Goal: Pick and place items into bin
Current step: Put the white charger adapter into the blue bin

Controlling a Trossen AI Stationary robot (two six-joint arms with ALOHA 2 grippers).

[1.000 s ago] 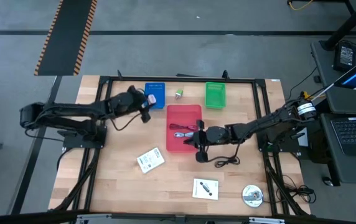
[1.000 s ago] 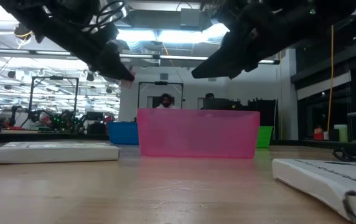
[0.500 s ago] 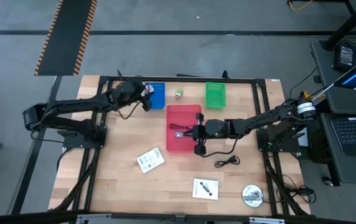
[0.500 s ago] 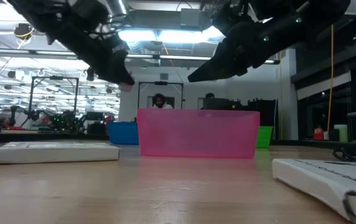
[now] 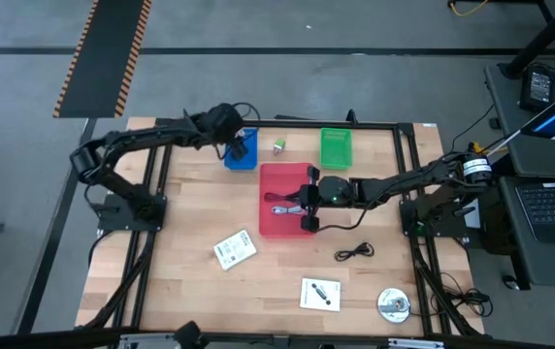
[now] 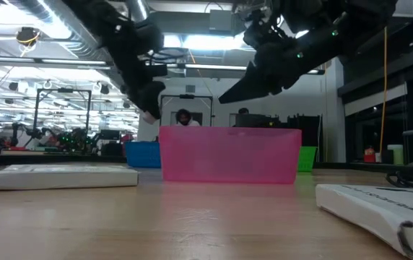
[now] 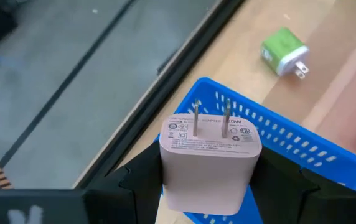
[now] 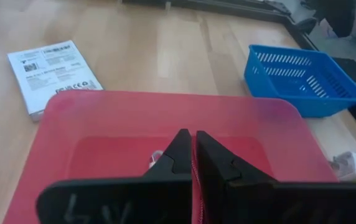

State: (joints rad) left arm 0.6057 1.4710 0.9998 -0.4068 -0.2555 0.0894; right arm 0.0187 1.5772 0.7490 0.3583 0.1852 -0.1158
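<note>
My left gripper (image 5: 231,148) is shut on the pink block (image 7: 209,155), a small plug adapter with two metal prongs, and hovers over the blue tray (image 5: 243,150). My right gripper (image 5: 307,206) is shut and hangs above the red tray (image 5: 287,174); nothing plainly shows between its fingers (image 8: 193,140). A reddish coiled cable (image 5: 282,204) lies in the red tray. On the table lie the black cable (image 5: 355,252), the white-green packet (image 5: 235,250), the white card with black part (image 5: 320,293) and the silver disc (image 5: 392,304). The pen is out of view. My left gripper pinches the pink block by its two opposite side faces (image 7: 168,168), one dark finger (image 7: 137,183) on each side. The prongs (image 7: 210,118) point away from the wrist. The block is lifted clear, above the blue tray's (image 7: 277,140) corner.
A green tray (image 5: 335,148) sits at the far edge, right of the blue one, with a small green-and-white plug (image 5: 279,146) on the table between them. A black frame borders the table. Bare wood lies at the near left. A person shows far behind in the low view.
My left gripper has carried the pink block toward the table's far edge and a little right, ending over the blue tray. My right gripper has moved from beside the red tray's near right corner toward the far edge, to over the tray. The black cable stays on the table.
</note>
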